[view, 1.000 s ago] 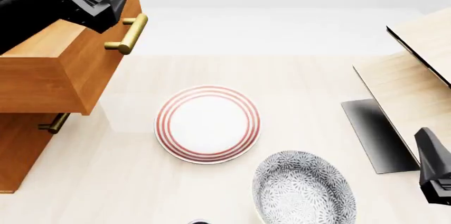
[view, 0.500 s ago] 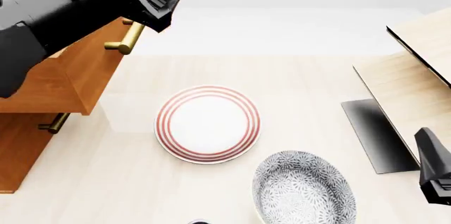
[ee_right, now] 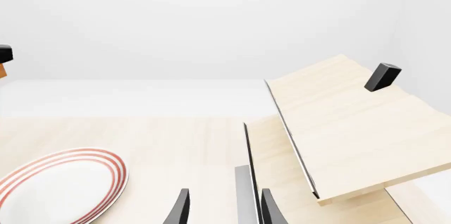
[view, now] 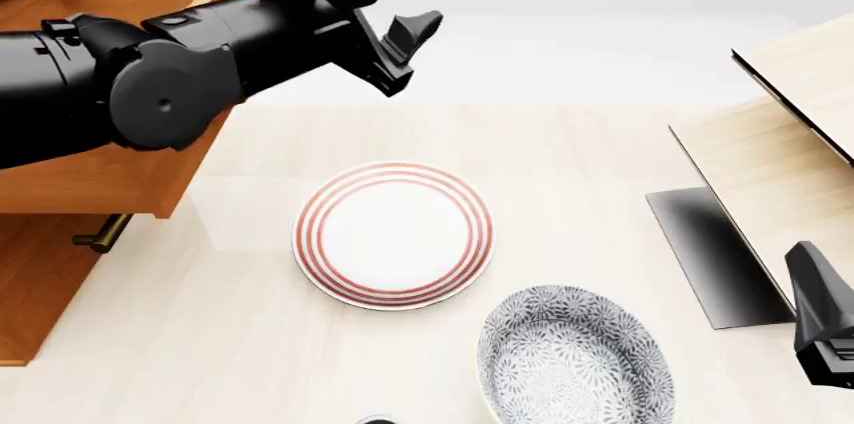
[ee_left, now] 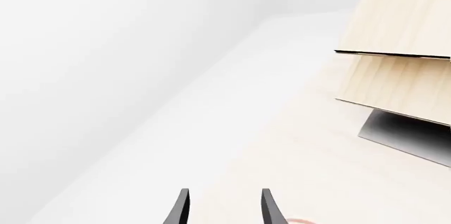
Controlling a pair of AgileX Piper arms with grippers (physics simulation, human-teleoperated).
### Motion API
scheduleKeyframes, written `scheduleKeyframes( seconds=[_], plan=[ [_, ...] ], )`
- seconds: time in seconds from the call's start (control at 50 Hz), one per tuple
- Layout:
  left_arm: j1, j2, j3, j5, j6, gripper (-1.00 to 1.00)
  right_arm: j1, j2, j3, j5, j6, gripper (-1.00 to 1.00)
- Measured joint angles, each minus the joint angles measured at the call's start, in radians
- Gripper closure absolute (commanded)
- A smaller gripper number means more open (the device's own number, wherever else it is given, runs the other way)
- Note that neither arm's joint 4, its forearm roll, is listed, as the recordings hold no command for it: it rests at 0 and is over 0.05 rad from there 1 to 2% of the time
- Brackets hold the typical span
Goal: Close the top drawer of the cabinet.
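- Sliding on its runners, the top drawer should handle as a stiff, fairly heavy wooden box; a flat push on its front, near the handle, which the arm hides, ought to serve
- It is orange-brown, pulled out from the cabinet at the tabletop's left
- The left pincer hovers just past the drawer front, fingers apart, holding nothing
- The right pincer, well apart, is likewise parted and empty
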State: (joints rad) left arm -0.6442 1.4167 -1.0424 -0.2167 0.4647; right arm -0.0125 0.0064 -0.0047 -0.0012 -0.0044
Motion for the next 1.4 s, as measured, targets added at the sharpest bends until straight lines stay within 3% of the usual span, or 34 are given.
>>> scheduleKeyframes(
  seconds=[0.6,1.4],
  plan=[
    [0.084,0.128,-0.051,0.085,0.056,-1.0,0.0,0.0,0.0,0.0,0.0,-1.0],
    [0.228,0.177,-0.035,0.102,0.092,-1.0,0.0,0.0,0.0,0.0,0.0,-1.0]
  ],
)
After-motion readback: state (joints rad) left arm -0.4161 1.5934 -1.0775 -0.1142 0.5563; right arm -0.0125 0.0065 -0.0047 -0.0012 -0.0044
